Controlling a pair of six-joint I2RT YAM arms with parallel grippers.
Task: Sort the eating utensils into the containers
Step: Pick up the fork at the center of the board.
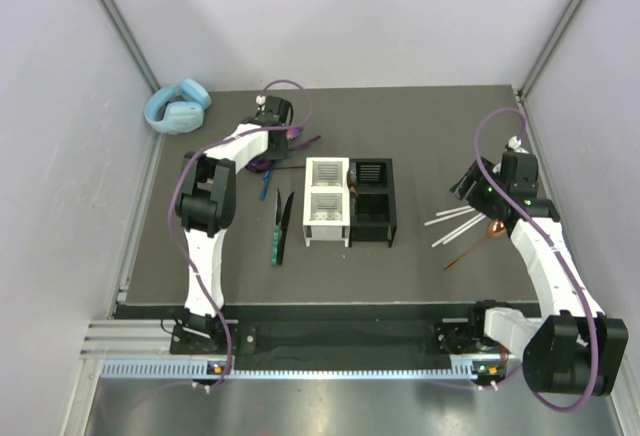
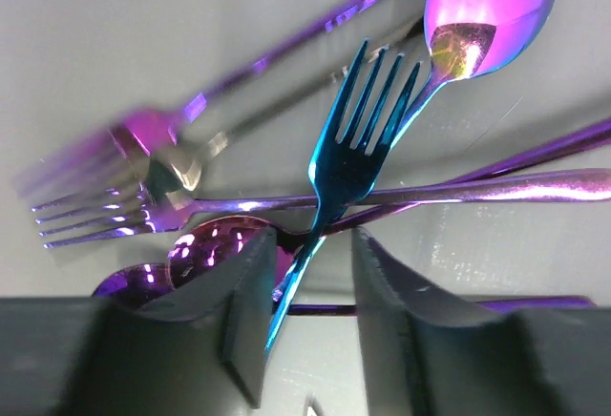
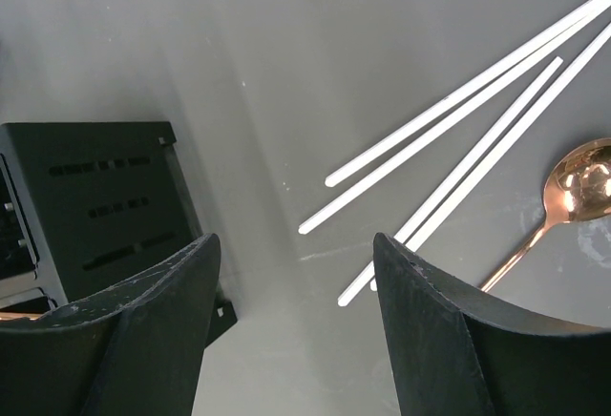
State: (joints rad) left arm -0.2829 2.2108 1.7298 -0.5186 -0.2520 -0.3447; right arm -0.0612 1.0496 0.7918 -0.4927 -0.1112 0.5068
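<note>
A pile of iridescent purple spoons and forks (image 1: 292, 144) lies left of the containers. In the left wrist view a blue fork (image 2: 353, 139) rests across a purple spoon (image 2: 487, 6) and a purple fork (image 2: 95, 206). My left gripper (image 2: 310, 292) straddles the blue fork's handle, which lies against the left finger with a gap to the right finger. The white caddy (image 1: 327, 201) and black caddy (image 1: 372, 201) stand mid-table. My right gripper (image 3: 296, 282) hangs open above bare table, with the white sticks (image 3: 458, 101) and a copper spoon (image 3: 578, 187) beyond it.
Light-blue headphones (image 1: 178, 106) sit at the back left corner. A green-handled knife (image 1: 275, 246) and a dark utensil (image 1: 286, 211) lie left of the white caddy. The black caddy (image 3: 95, 197) is to the left of my right gripper.
</note>
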